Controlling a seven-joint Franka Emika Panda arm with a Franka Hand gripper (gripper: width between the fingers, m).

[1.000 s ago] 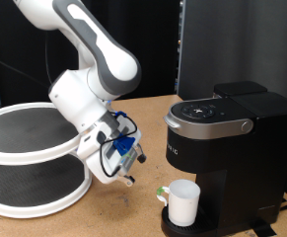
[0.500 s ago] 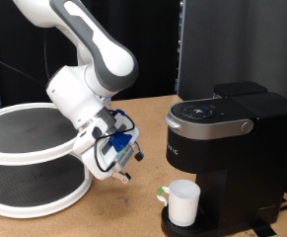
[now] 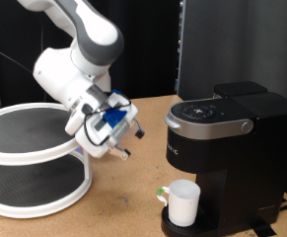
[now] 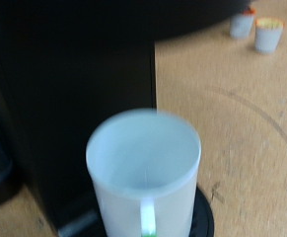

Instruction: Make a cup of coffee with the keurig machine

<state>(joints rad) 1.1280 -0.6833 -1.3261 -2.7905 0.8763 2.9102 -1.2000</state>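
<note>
**Cup seated under the brewer; gripper raised clear of it**

Working across the exterior view from its left, you first meet a white two-tier round rack (image 3: pixel 30 163) with dark mesh shelves, standing on the wooden table (image 3: pixel 123 202). Just to its right, your gripper (image 3: pixel 126 141) hangs in the air above the table, level with the rack's upper tier, on the white arm (image 3: pixel 79 54) that descends from the view's top left. Blue parts and cabling sit at the wrist. The dark fingertips (image 3: pixel 124 152) point down towards the view's right; from this angle you cannot tell how far apart the jaws stand. Nothing shows between the fingers, and they touch nothing.

Further right is the cup (image 3: pixel 182 202): plain white, upright, mouth open and interior bare as far as the blurred wrist view (image 4: pixel 143 168) shows. A green mark shows at its handle. It sits on the round drip base, directly beneath the overhanging head of the keurig machine (image 3: pixel 227 148), well apart from the gripper.

The machine fills the view's right: matte black body, silver-rimmed top lying down flat, white lettering on the front face. In the wrist view its black front (image 4: pixel 69 89) rises right behind the cup, and two small pods (image 4: pixel 256 28) stand far off on the table.
</note>
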